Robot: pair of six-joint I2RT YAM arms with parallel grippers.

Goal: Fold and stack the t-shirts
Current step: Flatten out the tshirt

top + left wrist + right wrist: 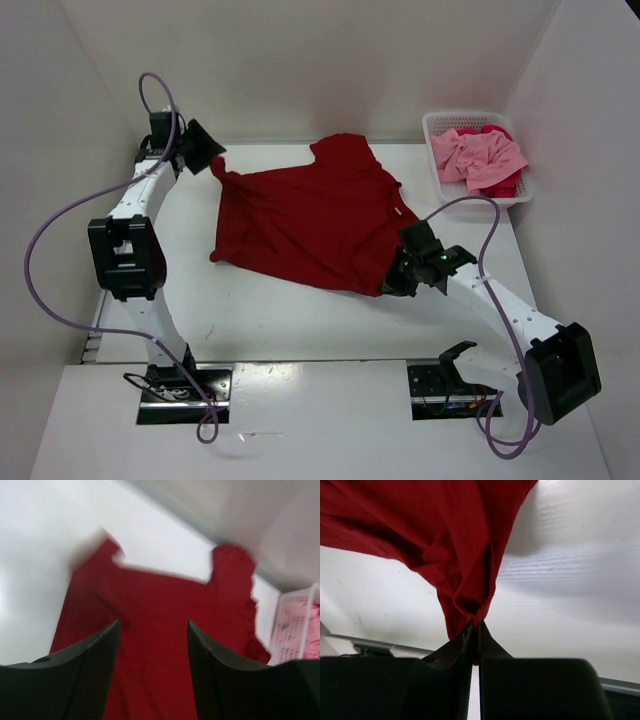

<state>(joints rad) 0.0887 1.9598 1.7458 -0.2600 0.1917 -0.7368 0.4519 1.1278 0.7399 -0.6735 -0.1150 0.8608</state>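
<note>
Right gripper (476,628) pinching the dark red t-shirt (310,215) by its near-right corner, left gripper (153,625) spread wide by the far-left sleeve.

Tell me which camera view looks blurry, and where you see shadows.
Left wrist view: blurred, the dark red shirt and white basket smeared at the edges. Right wrist view: sharp on the pinched cloth, which throws a soft shadow on the table. Top view: crisp, evenly lit, only faint shadows under the shirt.

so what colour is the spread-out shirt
The shirt is dark red; the top external view shows it best.
</note>
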